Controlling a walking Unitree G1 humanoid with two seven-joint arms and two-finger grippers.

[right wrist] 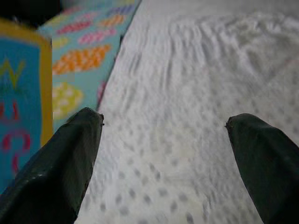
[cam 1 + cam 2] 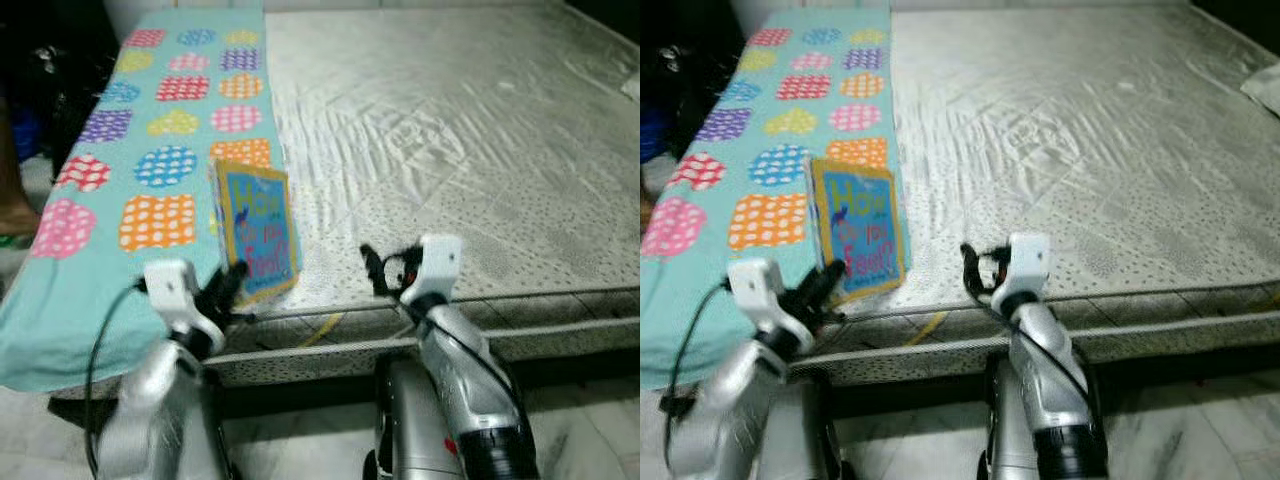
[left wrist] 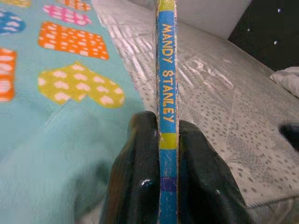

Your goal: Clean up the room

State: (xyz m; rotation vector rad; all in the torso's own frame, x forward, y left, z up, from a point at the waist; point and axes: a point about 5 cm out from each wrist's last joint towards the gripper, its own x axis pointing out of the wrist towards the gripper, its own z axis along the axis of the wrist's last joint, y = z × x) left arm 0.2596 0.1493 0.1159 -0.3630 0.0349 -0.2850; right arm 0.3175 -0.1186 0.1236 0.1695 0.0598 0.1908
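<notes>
A blue picture book (image 2: 256,232) with a yellow border stands upright at the near edge of the bed, where the teal patterned blanket (image 2: 150,170) meets the bare mattress (image 2: 450,150). My left gripper (image 2: 228,285) is shut on the book's lower edge; the left wrist view shows both fingers (image 3: 135,182) pressed against the blue spine (image 3: 167,93), which reads "MANDY STANLEY". My right gripper (image 2: 385,268) hovers open over the mattress edge to the right of the book, nothing between its fingers (image 1: 60,163). The book's cover (image 1: 21,107) shows beside it.
The mattress stretches far and right, with a white cloth (image 2: 1265,88) at its far right edge. Dark clutter (image 2: 40,90) lies left of the bed. Pale tiled floor (image 2: 580,430) runs below the bed's front edge.
</notes>
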